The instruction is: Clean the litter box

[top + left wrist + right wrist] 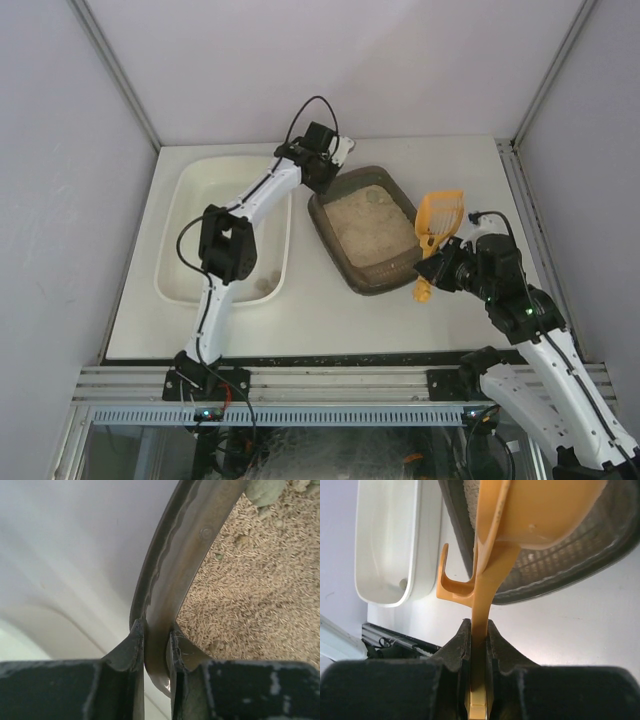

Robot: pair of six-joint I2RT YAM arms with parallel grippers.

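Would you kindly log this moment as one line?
left gripper: shut on litter box rim | right gripper: shut on scoop

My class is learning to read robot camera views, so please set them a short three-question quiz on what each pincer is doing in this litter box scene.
1. True or false: the right pincer is shut on the handle of the orange scoop.
2. Pick one. The left pincer is clamped on: A) a brush; B) the rim of the litter box; C) nothing.
3. Fill in: the larger tub, on the left arm's side of the litter box, is ___ in colour.

Key: 1 true; 2 B; 3 white.
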